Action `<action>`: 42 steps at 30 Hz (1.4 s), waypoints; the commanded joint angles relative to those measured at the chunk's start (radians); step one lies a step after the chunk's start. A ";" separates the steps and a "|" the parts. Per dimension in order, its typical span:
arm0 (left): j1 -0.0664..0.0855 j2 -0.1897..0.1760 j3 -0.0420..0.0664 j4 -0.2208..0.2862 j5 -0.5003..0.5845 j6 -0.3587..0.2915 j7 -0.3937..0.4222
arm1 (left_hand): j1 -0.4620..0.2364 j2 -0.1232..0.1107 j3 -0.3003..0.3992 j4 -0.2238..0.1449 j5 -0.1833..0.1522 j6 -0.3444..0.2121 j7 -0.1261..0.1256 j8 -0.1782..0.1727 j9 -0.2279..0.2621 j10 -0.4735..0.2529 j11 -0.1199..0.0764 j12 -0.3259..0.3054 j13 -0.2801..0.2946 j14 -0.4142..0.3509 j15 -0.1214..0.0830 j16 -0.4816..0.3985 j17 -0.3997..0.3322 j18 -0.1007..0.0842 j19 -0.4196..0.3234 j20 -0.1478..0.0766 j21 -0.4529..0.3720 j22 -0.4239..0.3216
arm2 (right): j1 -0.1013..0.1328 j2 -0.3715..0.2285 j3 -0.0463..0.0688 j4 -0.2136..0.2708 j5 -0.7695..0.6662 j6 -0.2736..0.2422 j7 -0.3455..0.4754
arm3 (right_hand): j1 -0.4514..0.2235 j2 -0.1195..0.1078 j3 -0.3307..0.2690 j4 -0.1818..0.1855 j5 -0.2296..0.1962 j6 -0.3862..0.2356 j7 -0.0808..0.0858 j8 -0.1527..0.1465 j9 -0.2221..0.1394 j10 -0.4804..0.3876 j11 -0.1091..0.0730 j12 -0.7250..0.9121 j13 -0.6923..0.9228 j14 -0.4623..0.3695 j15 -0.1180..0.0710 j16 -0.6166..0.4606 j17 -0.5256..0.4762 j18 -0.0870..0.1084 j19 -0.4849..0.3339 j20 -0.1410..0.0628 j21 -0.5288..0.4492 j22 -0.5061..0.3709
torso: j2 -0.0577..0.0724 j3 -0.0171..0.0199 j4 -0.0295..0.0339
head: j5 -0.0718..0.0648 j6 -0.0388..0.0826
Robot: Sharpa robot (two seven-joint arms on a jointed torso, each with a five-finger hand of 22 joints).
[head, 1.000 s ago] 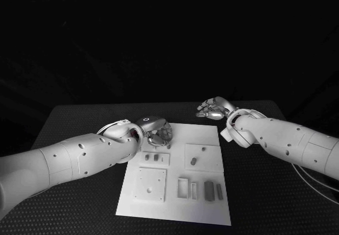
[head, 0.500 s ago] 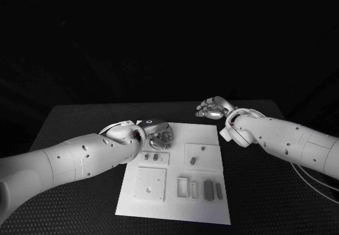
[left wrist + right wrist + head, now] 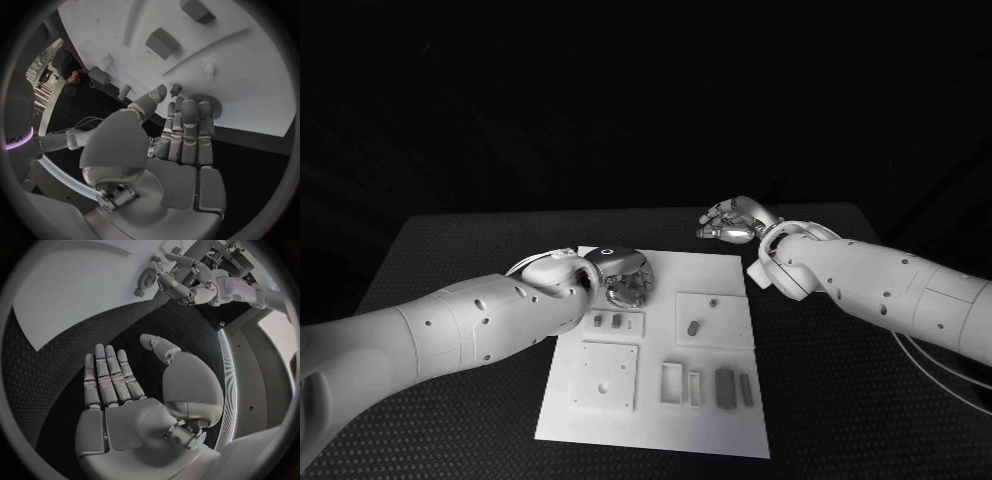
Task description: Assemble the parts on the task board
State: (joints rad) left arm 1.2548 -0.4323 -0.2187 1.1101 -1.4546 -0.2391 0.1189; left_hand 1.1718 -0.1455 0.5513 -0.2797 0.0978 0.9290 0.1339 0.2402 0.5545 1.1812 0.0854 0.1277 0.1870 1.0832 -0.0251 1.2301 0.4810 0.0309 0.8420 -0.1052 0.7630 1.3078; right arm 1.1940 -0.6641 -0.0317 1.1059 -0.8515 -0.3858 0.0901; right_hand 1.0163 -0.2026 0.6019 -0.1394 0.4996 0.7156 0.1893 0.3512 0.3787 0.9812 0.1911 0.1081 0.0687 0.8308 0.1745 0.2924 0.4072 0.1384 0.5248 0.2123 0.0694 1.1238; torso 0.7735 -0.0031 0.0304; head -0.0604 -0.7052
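The white task board (image 3: 661, 420) lies in the middle of the table. My left hand (image 3: 625, 278) hovers over its far-left corner. In the left wrist view its fingers (image 3: 184, 125) stretch out with their tips at a round toothed part (image 3: 203, 100) and a small peg (image 3: 175, 89) on the board (image 3: 250, 65); nothing is held. My right hand (image 3: 730, 222) hangs beyond the board's far-right corner, fingers (image 3: 106, 375) loosely curled over the black table and holding nothing. Small grey parts (image 3: 609, 322) and another grey part (image 3: 692, 327) lie in recesses mid-board.
A square plate (image 3: 609, 375) with holes sits at the board's near left. Narrow slots (image 3: 672, 382) and two long grey pieces (image 3: 726, 388) lie at the near right. Black table (image 3: 848, 400) surrounds the board on all sides.
My left forearm has drifted slightly to the right while its hand stays at the board's far-left corner. The right hand has not moved.
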 commanded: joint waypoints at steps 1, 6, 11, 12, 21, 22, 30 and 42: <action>-0.002 0.005 0.001 -0.008 -0.010 0.022 -0.007 | 0.002 0.013 0.004 0.002 0.004 0.011 0.000 0.003 -0.002 0.009 -0.001 -0.004 0.000 0.007 -0.003 0.008 0.002 0.015 0.008 -0.020 0.008 0.022 | 0.000 -0.001 0.000 0.003 -0.001 0.009 0.009 | 0.000 0.005 -0.001 -0.006 0.006 -0.006 0.036 0.007 -0.002 0.005 0.000 -0.006 0.001 -0.002 0.007 -0.001 -0.001 -0.014 -0.004 -0.001 -0.004 0.001 | 0.000 0.0004 -0.0009 | 0.001 -0.001; -0.008 0.010 0.001 -0.018 -0.015 0.030 -0.008 | 0.004 0.016 0.005 0.001 0.004 0.013 0.001 0.004 -0.003 0.013 -0.002 -0.004 0.000 0.010 -0.004 0.014 0.004 0.015 0.011 -0.021 0.012 0.023 | 0.000 -0.002 0.000 0.005 -0.001 0.009 0.009 | 0.000 0.005 -0.001 -0.006 0.006 -0.006 0.036 0.007 -0.002 0.005 0.000 -0.006 0.001 -0.002 0.007 -0.001 -0.001 -0.014 -0.004 -0.001 -0.004 0.001 | 0.000 0.0009 -0.0004 | -0.002 -0.003; -0.014 0.016 0.001 -0.027 -0.016 0.031 -0.008 | 0.006 0.026 0.007 0.002 0.006 0.025 0.001 0.009 -0.004 0.028 -0.008 0.003 0.003 0.019 -0.010 0.033 0.010 0.017 0.021 -0.026 0.024 0.024 | 0.000 -0.004 0.000 0.007 -0.001 0.009 0.009 | 0.000 0.005 -0.001 -0.006 0.006 -0.006 0.036 0.007 -0.002 0.005 0.001 -0.006 0.001 -0.002 0.007 -0.001 -0.001 -0.015 -0.004 -0.001 -0.004 0.001 | 0.000 0.0001 0.0003 | -0.004 -0.005; -0.015 0.017 0.001 -0.028 -0.016 0.031 -0.008 | 0.007 0.027 0.008 0.002 0.006 0.026 0.001 0.009 -0.004 0.029 -0.009 0.003 0.004 0.019 -0.010 0.034 0.010 0.018 0.021 -0.026 0.025 0.023 | 0.000 -0.004 0.000 0.007 -0.001 0.009 0.009 | 0.000 0.005 -0.001 -0.006 0.006 -0.006 0.036 0.007 -0.002 0.005 0.001 -0.006 0.001 -0.002 0.007 -0.001 -0.002 -0.015 -0.004 -0.001 -0.004 0.001 | 0.000 0.0000 0.0002 | -0.004 -0.005; -0.021 0.019 0.001 -0.033 -0.019 0.043 -0.010 | 0.011 0.039 0.013 0.001 0.010 0.044 -0.003 0.016 -0.007 0.048 -0.015 0.013 0.009 0.028 -0.017 0.055 0.013 0.020 0.031 -0.032 0.042 0.023 | 0.000 -0.006 0.000 0.010 -0.003 0.009 0.009 | 0.000 0.005 -0.001 -0.006 0.006 -0.005 0.036 0.007 -0.002 0.005 0.000 -0.006 0.001 -0.002 0.007 -0.001 -0.002 -0.015 -0.005 -0.001 -0.004 0.002 | 0.000 -0.0003 0.0006 | -0.007 -0.009; -0.021 0.020 0.001 -0.033 -0.028 0.046 -0.011 | 0.011 0.041 0.014 0.002 0.010 0.046 -0.003 0.017 -0.008 0.050 -0.016 0.014 0.009 0.029 -0.017 0.057 0.013 0.020 0.032 -0.033 0.044 0.023 | 0.000 -0.006 0.000 0.010 -0.003 0.009 0.009 | 0.000 0.005 -0.001 -0.006 0.006 -0.005 0.036 0.007 -0.002 0.005 0.000 -0.006 0.001 -0.002 0.007 -0.001 -0.002 -0.015 -0.005 -0.001 -0.004 0.002 | 0.000 -0.0005 0.0006 | -0.008 -0.010; -0.022 0.019 0.000 -0.031 -0.058 0.056 -0.017 | 0.043 0.051 0.060 0.002 -0.018 0.094 -0.021 0.037 -0.006 0.096 -0.034 0.036 0.021 0.055 -0.036 0.080 0.011 0.022 0.051 -0.046 0.067 0.021 | 0.000 -0.006 0.000 0.011 -0.004 0.009 0.010 | -0.001 0.004 -0.001 -0.006 0.006 -0.005 0.036 0.007 -0.002 0.006 0.000 -0.006 0.001 -0.002 0.007 -0.001 -0.002 -0.015 -0.005 -0.001 -0.004 0.002 | -0.001 -0.0003 0.0011 | -0.009 -0.013; -0.025 0.019 -0.001 -0.030 -0.077 0.048 -0.013 | 0.053 0.063 0.092 -0.004 -0.010 0.139 -0.037 0.055 -0.001 0.135 -0.051 0.050 0.031 0.079 -0.052 0.091 0.006 0.021 0.064 -0.058 0.083 0.021 | 0.000 -0.006 0.000 0.012 -0.004 0.008 0.011 | -0.001 0.004 -0.002 -0.006 0.006 -0.005 0.036 0.007 -0.002 0.006 0.000 -0.007 0.001 -0.002 0.007 -0.001 -0.002 -0.015 -0.005 -0.001 -0.004 0.002 | -0.001 0.0005 0.0004 | -0.010 -0.015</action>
State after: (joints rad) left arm 1.2371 -0.4145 -0.2151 1.0805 -1.5069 -0.2164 0.1108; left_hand 1.2217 -0.0898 0.6378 -0.2840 0.0850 1.0611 0.0980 0.2916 0.5522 1.3097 0.0355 0.1781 0.2179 1.1566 -0.0735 1.3166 0.4880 0.0464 0.9009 -0.1213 0.8401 1.3074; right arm 1.1941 -0.6699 -0.0315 1.1158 -0.8518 -0.3859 0.0901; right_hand 1.0163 -0.2026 0.6019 -0.1394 0.4996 0.7156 0.1893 0.3562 0.3780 0.9811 0.1910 0.1081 0.0687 0.8308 0.1744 0.2924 0.4064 0.1384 0.5248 0.2123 0.0694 1.1243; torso 0.7723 -0.0032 0.0311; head -0.0701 -0.7199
